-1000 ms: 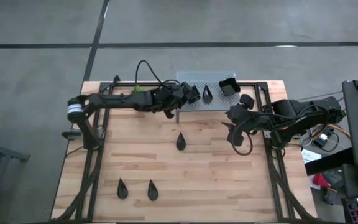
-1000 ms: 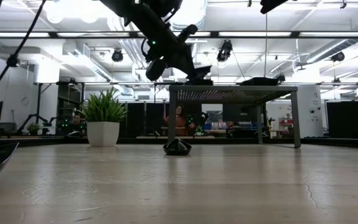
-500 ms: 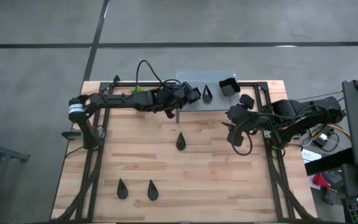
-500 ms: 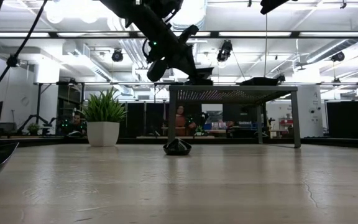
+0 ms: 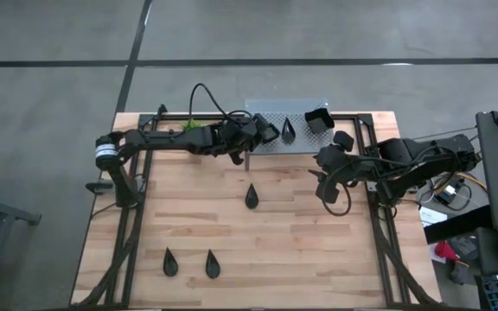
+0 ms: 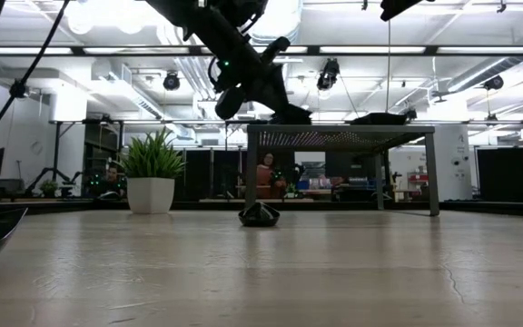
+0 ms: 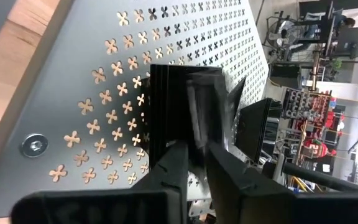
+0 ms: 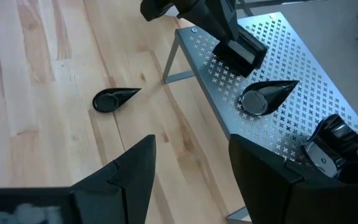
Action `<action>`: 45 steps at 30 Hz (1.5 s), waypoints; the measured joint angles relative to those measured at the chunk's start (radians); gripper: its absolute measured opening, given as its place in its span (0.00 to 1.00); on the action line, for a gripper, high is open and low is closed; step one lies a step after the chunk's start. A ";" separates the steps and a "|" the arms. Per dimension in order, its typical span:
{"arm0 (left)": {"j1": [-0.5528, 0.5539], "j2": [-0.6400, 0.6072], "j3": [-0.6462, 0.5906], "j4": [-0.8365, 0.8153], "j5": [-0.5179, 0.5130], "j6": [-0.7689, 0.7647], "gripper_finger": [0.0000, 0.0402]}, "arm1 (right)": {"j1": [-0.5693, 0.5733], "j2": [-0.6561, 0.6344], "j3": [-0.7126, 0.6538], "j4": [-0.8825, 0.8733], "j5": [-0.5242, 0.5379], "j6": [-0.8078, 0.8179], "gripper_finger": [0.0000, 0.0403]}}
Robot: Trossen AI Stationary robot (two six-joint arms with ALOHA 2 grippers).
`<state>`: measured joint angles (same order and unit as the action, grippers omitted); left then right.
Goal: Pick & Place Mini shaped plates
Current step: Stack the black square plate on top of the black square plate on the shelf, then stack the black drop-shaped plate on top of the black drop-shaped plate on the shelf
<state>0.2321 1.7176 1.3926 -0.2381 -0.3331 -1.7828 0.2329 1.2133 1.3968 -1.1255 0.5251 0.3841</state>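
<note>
A small square black plate [image 7: 185, 93] lies on the grey perforated shelf [image 5: 271, 111] at the table's far edge. My left gripper [image 7: 196, 163] is right at it, its fingers slightly apart with the plate's near rim between them. A teardrop plate [image 5: 289, 130] and a deeper square plate [image 5: 318, 119] also rest on the shelf. Another teardrop plate [image 5: 252, 196] lies on the table's middle, and two more [image 5: 170, 262] [image 5: 212, 264] lie near the front left. My right gripper [image 5: 327, 183] hangs open over the table's right side, holding nothing. My left gripper comes slanting down from the table's left, and its fingers [image 7: 173, 168] stand on either side of the square plate's near rim [image 7: 197, 140]. The plate's bottom lies on the shelf. Whether the fingers touch the rim, I cannot tell.
A potted green plant [image 6: 152, 182] stands at the far left beside the shelf. The shelf stands on thin legs [image 8: 169, 59] with room beneath. Bare wood lies between the middle teardrop plate and the front edge.
</note>
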 joint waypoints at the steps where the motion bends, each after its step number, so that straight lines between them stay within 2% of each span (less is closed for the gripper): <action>1: 0.000 0.000 0.000 0.000 0.000 0.000 0.14 | 0.000 0.000 0.000 0.000 0.000 -0.002 0.50; 7: 0.000 -0.006 0.000 -0.002 0.008 -0.005 0.25 | 0.000 0.000 0.000 0.000 0.000 -0.003 0.50; 12: 0.000 -0.040 0.000 -0.022 0.011 0.042 0.29 | 0.000 0.000 0.000 0.000 -0.002 -0.002 0.50; 18: 0.000 -0.071 -0.002 -0.071 0.083 0.066 0.30 | 0.000 0.000 0.000 0.000 -0.002 -0.003 0.50; 24: -0.029 -0.082 -0.003 -0.084 0.214 0.137 0.30 | 0.000 0.000 0.000 0.000 -0.003 -0.001 0.50; 30: -0.066 -0.089 -0.004 -0.181 0.305 0.212 0.30 | 0.000 0.000 0.000 -0.001 -0.003 0.000 0.50; 40: -0.172 -0.094 -0.005 -0.231 0.356 0.403 0.30 | 0.000 0.000 0.000 -0.001 -0.005 0.001 0.50; 45: -0.231 -0.095 -0.006 -0.282 0.428 0.464 0.30 | 0.000 0.000 0.000 -0.001 -0.005 0.006 0.50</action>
<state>0.0012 1.6230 1.3865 -0.5203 0.0947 -1.3186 0.2329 1.2133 1.3968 -1.1263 0.5198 0.3905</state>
